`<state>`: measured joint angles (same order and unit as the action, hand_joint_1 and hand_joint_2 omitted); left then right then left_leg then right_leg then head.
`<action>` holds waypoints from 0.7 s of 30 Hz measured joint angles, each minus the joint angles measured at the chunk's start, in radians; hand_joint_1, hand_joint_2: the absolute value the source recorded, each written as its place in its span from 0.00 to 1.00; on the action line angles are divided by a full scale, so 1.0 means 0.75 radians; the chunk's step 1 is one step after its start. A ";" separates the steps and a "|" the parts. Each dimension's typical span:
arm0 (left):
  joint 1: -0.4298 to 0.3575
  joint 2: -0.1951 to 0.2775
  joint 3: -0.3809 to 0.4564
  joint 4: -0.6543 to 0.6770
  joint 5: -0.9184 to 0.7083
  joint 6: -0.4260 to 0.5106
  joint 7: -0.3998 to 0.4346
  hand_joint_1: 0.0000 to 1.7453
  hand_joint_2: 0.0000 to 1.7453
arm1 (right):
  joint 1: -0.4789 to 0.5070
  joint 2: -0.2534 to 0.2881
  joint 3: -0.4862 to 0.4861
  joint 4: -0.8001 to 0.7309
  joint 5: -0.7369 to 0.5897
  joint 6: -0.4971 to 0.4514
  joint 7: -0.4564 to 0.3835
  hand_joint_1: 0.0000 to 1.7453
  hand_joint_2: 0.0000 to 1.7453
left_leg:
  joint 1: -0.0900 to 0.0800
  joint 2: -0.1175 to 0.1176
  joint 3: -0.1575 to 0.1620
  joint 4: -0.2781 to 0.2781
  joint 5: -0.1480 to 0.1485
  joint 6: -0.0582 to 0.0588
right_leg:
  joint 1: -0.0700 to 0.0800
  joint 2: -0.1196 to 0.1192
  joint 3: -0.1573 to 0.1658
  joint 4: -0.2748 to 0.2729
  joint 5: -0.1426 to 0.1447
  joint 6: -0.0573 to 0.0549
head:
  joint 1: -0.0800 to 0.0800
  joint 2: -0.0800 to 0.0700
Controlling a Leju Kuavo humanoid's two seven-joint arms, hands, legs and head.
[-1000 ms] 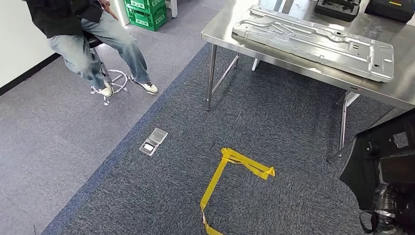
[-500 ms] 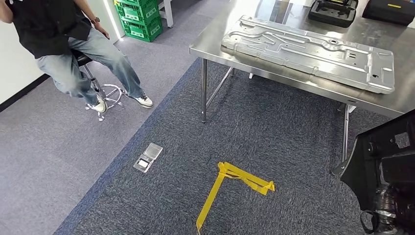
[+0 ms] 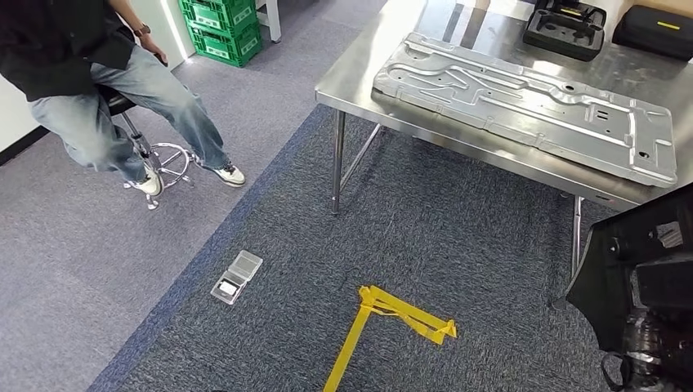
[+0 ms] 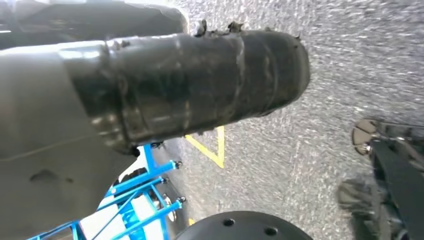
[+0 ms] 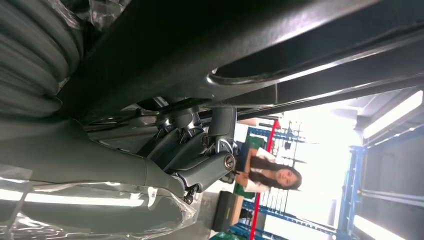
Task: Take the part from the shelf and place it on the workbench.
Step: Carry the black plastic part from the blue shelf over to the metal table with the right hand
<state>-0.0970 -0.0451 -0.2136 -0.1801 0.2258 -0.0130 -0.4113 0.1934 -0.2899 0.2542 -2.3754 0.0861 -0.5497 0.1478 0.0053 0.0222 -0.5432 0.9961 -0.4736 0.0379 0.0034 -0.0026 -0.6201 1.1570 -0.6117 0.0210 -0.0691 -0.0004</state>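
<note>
Camera shifts since the earlier frame; nothing on the workbench (image 3: pixel 458 28) itself moves.
Right hand (image 5: pixel 200 150) grips one dark part (image 3: pixel 646 269) beside the workbench, which carries one metal panel (image 3: pixel 523 94) and two black cases (image 3: pixel 568 28). Left hand's (image 4: pixel 190 85) fingers: cannot tell.

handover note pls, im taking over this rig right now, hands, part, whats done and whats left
Right hand: fingers curled on the dark part, which the head view shows low on the robot's right.
Left hand: close to the wrist camera over the carpet; whether it is open or closed cannot be told.
Workbench: ahead and to the right, with a large metal panel across its near edge.
Done: the part is in hand, away from the shelf.
Left: get up to the workbench and set the part on a bare stretch of it, then let go.
</note>
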 joint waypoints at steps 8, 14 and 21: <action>-0.003 -0.016 0.000 0.000 0.000 -0.003 0.001 0.00 0.00 | 0.002 0.000 -0.011 -0.003 -0.005 0.001 -0.011 1.00 1.00 | -0.012 0.042 0.087 0.013 -0.043 -0.045 | 0.034 -0.013 0.083 -0.293 0.241 -0.092 | -0.004 0.000; 0.001 -0.006 -0.001 0.000 0.000 -0.007 0.004 0.00 0.00 | 0.004 0.004 -0.010 0.001 -0.015 0.001 -0.012 1.00 1.00 | -0.005 -0.021 -0.049 0.308 -0.236 -0.065 | 0.020 0.060 0.089 -0.299 0.262 -0.087 | -0.005 0.000; 0.000 -0.003 -0.001 0.001 0.000 -0.010 0.005 0.00 0.00 | 0.005 0.010 -0.010 0.003 -0.006 0.001 -0.010 1.00 1.00 | -0.006 -0.101 0.060 -0.032 -0.071 -0.032 | 0.015 0.149 0.072 -0.257 0.259 -0.052 | -0.005 0.000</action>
<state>-0.0966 -0.0477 -0.2140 -0.1796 0.2258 -0.0207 -0.4078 0.1972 -0.2821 0.2463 -2.3731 0.0820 -0.5489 0.1403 0.0006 -0.0532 -0.4979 0.9720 -0.5265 0.0136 0.0144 0.1091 -0.5660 0.9639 -0.4177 -0.0183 -0.0730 -0.0004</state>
